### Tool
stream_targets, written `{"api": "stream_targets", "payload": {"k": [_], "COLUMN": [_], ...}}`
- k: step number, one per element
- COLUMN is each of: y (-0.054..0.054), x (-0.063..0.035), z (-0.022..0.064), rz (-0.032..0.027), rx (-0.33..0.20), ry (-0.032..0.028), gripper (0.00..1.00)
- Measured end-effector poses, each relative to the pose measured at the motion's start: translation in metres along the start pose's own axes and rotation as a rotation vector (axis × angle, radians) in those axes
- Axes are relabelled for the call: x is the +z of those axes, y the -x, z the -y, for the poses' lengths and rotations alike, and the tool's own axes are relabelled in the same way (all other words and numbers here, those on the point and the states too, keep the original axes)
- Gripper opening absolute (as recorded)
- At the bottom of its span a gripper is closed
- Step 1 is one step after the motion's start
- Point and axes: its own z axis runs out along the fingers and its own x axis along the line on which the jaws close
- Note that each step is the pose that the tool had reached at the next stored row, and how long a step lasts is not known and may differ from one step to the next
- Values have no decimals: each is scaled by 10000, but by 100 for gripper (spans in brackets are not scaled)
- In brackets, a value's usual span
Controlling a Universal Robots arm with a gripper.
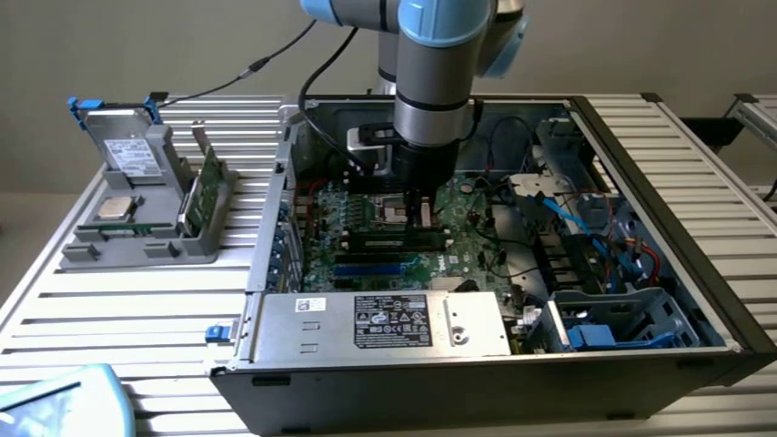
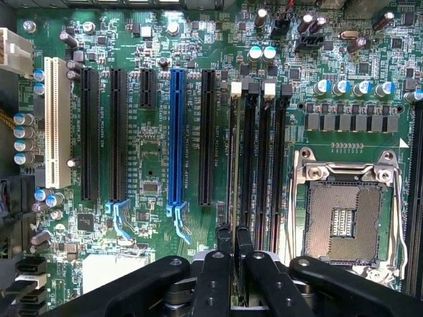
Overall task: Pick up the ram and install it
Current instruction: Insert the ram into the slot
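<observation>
The open computer case [image 1: 510,273] lay on the slatted table [image 1: 134,309], filling the centre and right of the exterior view, with the power supply [image 1: 382,323] along its near edge and blue cables [image 1: 595,218] at the right. In the upper left, a grey holder [image 1: 140,209] carried a silver processor chip [image 1: 116,208] and an upright green card [image 1: 209,187]. Over the motherboard [image 2: 158,172], the gripper [image 2: 232,264] came down among the memory slots [image 2: 254,152], beside the empty processor socket [image 2: 344,211]. Its fingers [image 2: 213,277] were clamped on the ram [image 2: 231,198], seen edge-on as a thin dark strip standing in a slot
</observation>
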Motion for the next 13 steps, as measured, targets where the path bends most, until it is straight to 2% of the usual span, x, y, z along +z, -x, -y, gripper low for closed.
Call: {"api": "stream_targets", "payload": {"k": [2, 5, 6, 7, 8, 10, 11, 13], "y": [0, 0, 0, 0, 0, -1, -2, -3], "x": [0, 0, 0, 0, 0, -3, -28, -88], "z": [0, 0, 0, -1, -1, -4, -5, -10], "rz": [0, 0, 0, 0, 0, -1, -1, 0], "rx": [0, 0, 0, 0, 0, 0, 1, 1], "ry": [0, 0, 0, 0, 0, 1, 1, 0], "gripper": [28, 34, 45, 45, 51, 51, 57, 57]}}
